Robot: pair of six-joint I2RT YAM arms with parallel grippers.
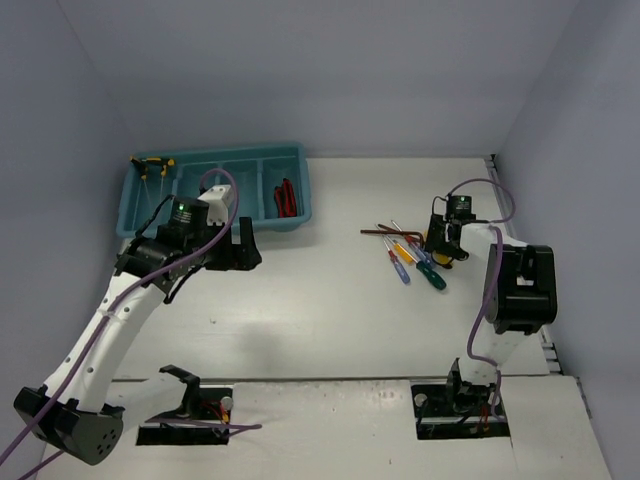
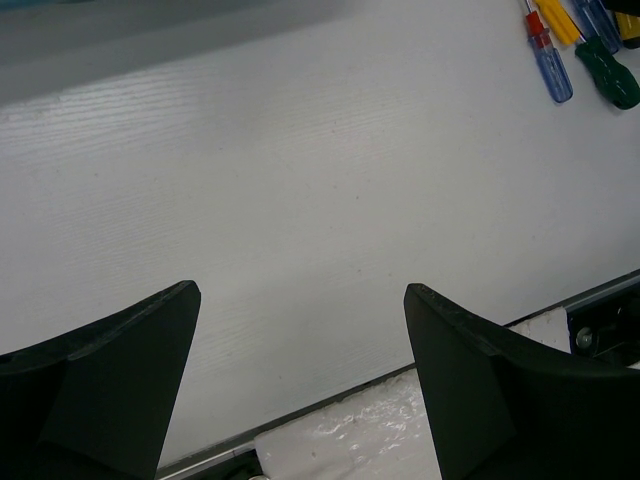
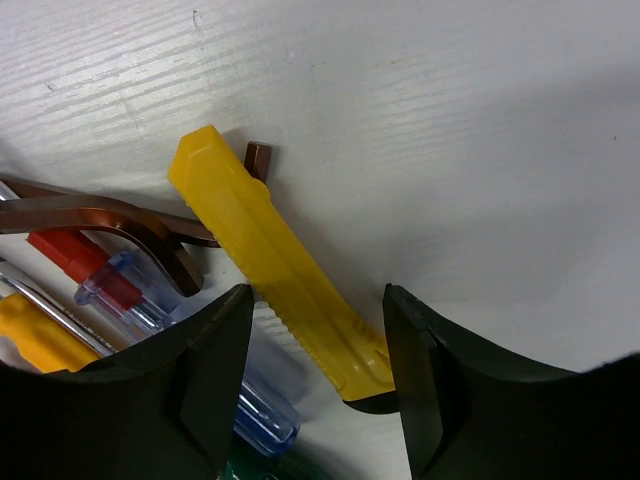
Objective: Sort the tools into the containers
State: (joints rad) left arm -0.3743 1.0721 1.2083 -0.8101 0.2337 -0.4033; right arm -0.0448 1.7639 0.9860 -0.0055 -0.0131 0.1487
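Yellow plastic sat between the fingers of the right gripper (image 3: 317, 295). It was the flat handle of the yellow tool (image 3: 265, 250). The jaws were about half open, one on each side of the handle's near end, and they were not squeezing it yet. The handle lay at a slant across the gap, so I think it could twist away if the fingers closed fast. It looked light and hard, and a bit slippery. The best place to hold it seemed to be its two flat sides, near the middle.

A brown hex key (image 3: 150, 222) lay partly under it, and the screwdrivers (image 1: 400, 262) lay just beside it, all in one pile on the white table (image 1: 330, 300). They touched each other, so lifting one could drag another along.

The left gripper (image 2: 300, 292) hung off to the left, its jaws spread with nothing between them, only bare table below.

Farthest back was the blue tray (image 1: 250, 152). Red pliers (image 1: 285, 197) lay in its right-hand compartment, and small tools (image 1: 152, 163) with yellow and black handles lay at the far end of the left one.
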